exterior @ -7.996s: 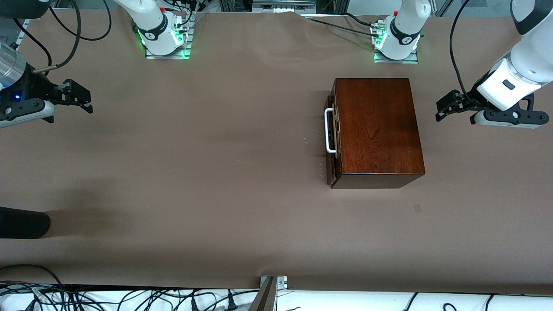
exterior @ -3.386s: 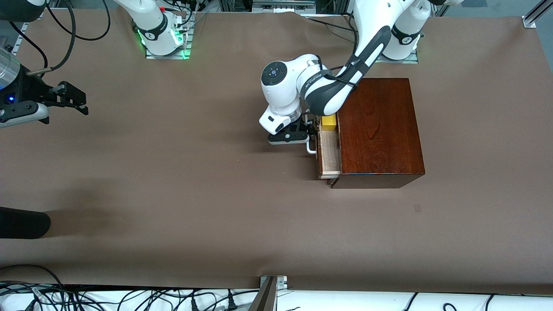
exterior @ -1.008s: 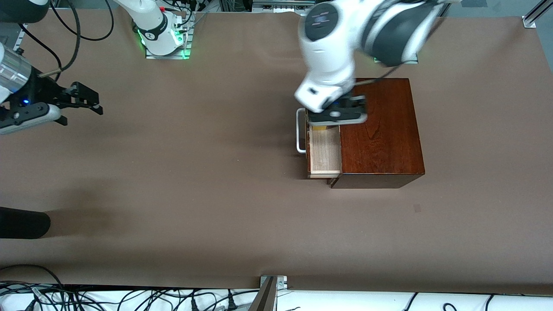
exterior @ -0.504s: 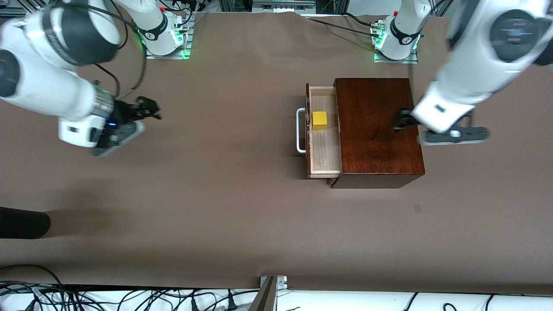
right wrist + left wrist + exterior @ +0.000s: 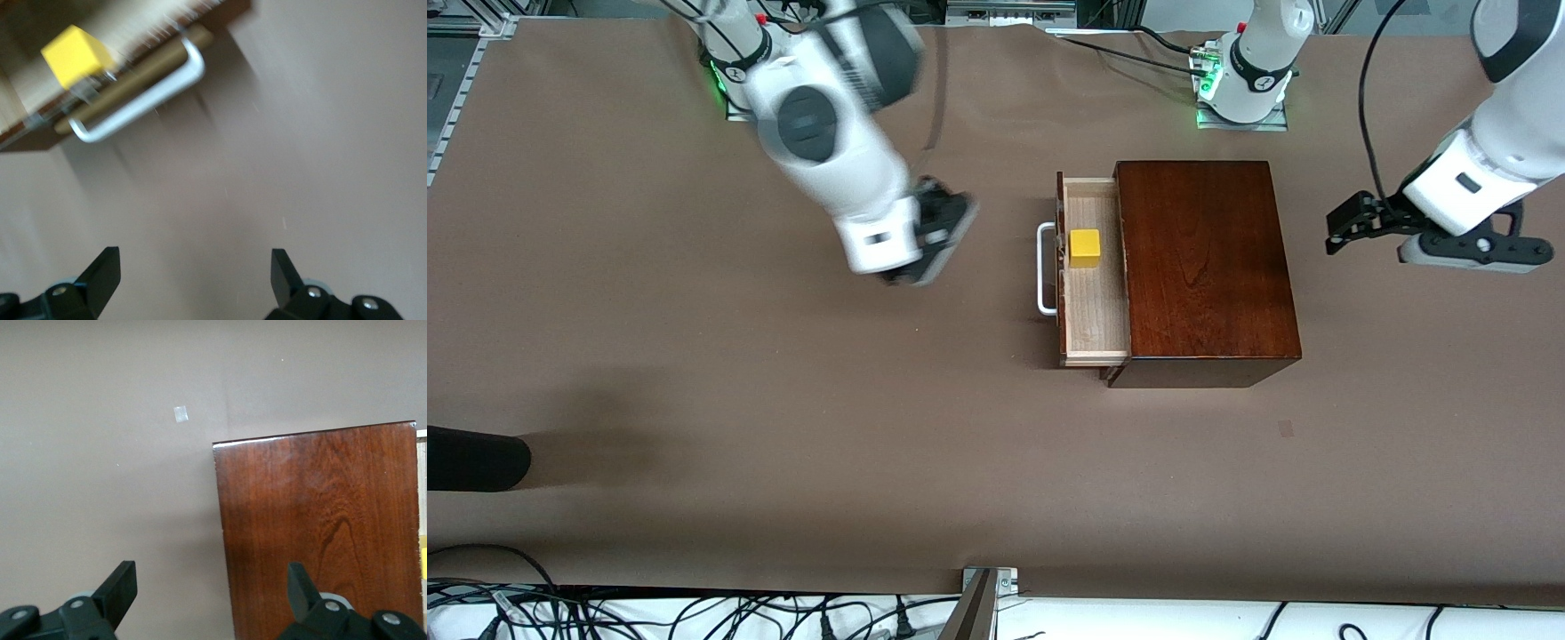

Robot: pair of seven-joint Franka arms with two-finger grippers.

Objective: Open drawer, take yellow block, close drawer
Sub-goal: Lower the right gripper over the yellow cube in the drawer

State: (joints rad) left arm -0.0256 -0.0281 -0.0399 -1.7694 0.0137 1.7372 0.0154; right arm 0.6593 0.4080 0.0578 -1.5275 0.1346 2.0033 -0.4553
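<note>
The dark reddish-brown box (image 5: 1209, 267) stands toward the left arm's end of the table. Its drawer (image 5: 1094, 311) is pulled out, white handle (image 5: 1044, 269) toward the right arm's end. The yellow block (image 5: 1085, 248) sits in the drawer on the pale wood. My right gripper (image 5: 951, 218) is open and empty over bare table beside the handle. The right wrist view shows the right gripper (image 5: 193, 267), the block (image 5: 77, 55) and the handle (image 5: 140, 100). My left gripper (image 5: 1343, 224) is open and empty beside the box, at the left arm's end. In the left wrist view the left gripper (image 5: 210, 587) is over the box's edge (image 5: 320, 520).
A black object (image 5: 471, 458) pokes in at the table's edge at the right arm's end, nearer the camera. A small mark (image 5: 1285, 428) lies on the table near the box. Cables and a metal mount (image 5: 983, 596) line the front edge.
My right arm has swung from its end of the table toward the drawer handle. My left arm has drawn back from over the box to its end. Drawer and block have not moved.
</note>
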